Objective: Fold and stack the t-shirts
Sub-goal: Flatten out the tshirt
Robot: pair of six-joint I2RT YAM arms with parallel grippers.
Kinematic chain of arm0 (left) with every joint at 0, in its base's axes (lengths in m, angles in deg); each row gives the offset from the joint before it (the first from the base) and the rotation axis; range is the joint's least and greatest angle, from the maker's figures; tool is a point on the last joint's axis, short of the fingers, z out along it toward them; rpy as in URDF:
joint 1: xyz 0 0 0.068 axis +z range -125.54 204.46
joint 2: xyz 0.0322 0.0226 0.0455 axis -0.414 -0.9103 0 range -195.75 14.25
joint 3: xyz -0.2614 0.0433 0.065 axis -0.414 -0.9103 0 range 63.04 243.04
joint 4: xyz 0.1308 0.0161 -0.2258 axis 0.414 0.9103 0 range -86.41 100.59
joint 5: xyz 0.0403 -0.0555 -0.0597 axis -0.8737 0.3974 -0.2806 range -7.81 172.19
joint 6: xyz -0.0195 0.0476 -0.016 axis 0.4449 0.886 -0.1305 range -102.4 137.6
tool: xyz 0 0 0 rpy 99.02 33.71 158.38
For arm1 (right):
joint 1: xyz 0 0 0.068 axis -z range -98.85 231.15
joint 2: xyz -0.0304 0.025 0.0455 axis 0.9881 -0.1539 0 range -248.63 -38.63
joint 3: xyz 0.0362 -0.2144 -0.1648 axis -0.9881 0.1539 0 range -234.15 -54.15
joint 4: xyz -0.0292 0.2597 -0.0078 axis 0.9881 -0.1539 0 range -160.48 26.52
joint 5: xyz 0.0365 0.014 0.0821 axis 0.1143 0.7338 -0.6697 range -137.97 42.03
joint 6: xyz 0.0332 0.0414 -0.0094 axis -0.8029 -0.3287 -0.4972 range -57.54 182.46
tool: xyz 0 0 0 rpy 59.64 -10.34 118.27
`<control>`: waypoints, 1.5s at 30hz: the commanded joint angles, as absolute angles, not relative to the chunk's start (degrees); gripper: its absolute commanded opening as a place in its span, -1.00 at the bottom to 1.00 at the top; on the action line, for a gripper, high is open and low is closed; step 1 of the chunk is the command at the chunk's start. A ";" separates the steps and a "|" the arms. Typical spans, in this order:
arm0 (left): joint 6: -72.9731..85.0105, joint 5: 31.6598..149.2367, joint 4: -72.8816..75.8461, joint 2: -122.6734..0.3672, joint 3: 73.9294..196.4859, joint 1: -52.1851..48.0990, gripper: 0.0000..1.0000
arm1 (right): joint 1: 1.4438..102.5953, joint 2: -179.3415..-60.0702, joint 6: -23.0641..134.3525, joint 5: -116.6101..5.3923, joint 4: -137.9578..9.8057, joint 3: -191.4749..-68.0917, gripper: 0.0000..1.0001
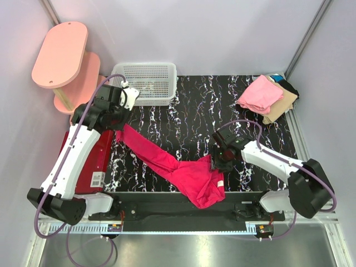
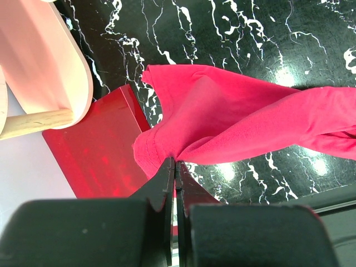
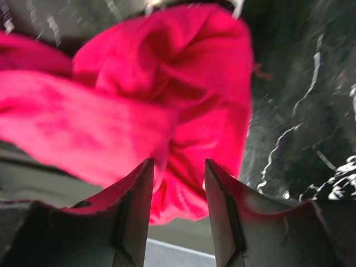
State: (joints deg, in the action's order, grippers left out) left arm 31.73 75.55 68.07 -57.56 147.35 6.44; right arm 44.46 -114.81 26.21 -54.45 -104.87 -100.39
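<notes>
Bright, even light from above — soft glare spots on the glossy table (image 2: pixel 250 33); the right wrist view is blurred.

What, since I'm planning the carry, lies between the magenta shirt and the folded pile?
In the top view, the right gripper and bare marbled tabletop lie between the magenta shirt and the folded pile.
</notes>
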 commanded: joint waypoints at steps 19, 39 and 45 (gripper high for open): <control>32.36 74.54 66.69 -54.65 147.50 6.35 -1.00 | 48.01 -123.79 31.17 -48.67 -94.86 -108.29 -0.05; 32.98 73.49 66.08 -53.95 145.48 6.35 -1.00 | 49.24 -128.28 30.29 -50.17 -89.58 -108.38 -1.00; 33.15 73.22 65.46 -53.86 144.95 6.44 -1.00 | 49.95 -119.94 30.20 -49.03 -93.27 -112.58 -1.00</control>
